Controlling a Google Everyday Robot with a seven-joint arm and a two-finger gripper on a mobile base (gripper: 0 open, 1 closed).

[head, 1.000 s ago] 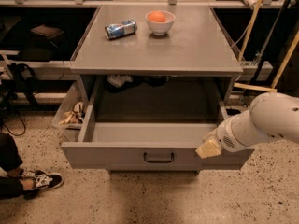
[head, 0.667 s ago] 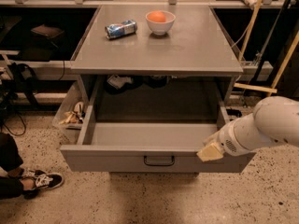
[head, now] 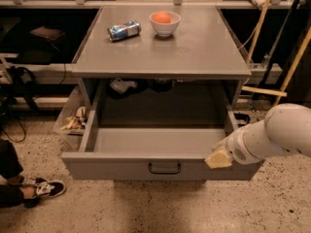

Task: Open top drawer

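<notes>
The top drawer [head: 121, 168] is pulled far out of the grey cabinet, and a few dark and white things show at the back of its grey inside. Its flat front faces me with a small black bar handle [head: 164, 168] at centre. My gripper [head: 218, 158] is at the drawer's front rim on the right, to the right of the handle, with its tan fingertip at the top edge of the front. The white arm reaches in from the right edge of the view. No lower drawers show.
On the cabinet top [head: 194, 47] lie a crushed blue can [head: 124, 30] and a white bowl [head: 164, 23] with an orange inside. A bin of clutter [head: 73, 120] stands left of the cabinet. A person's shoe [head: 41, 188] is at the lower left. Wooden poles [head: 296, 57] lean at the right.
The drawer front has come slightly further out toward me. My gripper and arm have shifted a little to the right and down with it.
</notes>
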